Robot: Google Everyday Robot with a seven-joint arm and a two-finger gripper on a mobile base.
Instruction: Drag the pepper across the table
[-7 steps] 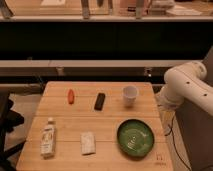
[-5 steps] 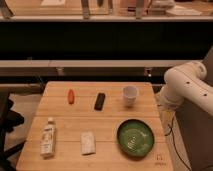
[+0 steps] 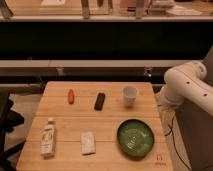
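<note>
The gripper is not seen in the camera view, so its state cannot be told. Only the white, smooth, rounded arm (image 3: 187, 85) is shown, bent at the table's right edge, beyond the far right corner, and touching nothing on the table.

The pepper (image 3: 71, 96) is found on the far left part of the table (image 3: 65, 122). It is a small orange-red oblong, laid flat with its long axis running roughly away from the camera. Nothing is touching it.

Just to its right, and apart from it, a black rectangular bar (image 3: 100, 101) is laid flat, matte and slightly slanted. Further right, near the far right corner, a white cup (image 3: 130, 95) is set upright, its mouth open to the top.

In the near half of the table, a round green bowl (image 3: 135, 137) with a glossy inside is placed at the right. A flat pale rectangular packet (image 3: 88, 142), possibly a sponge or a wrapped bar, is laid near the middle of the front edge. A small bottle (image 3: 48, 137) with a white cap and a pale label is laid on its side at the near left.

The tabletop is made of light wooden planks with a pale grain, and is roughly square. A dark chair (image 3: 7, 120) is partly seen at its left.
</note>
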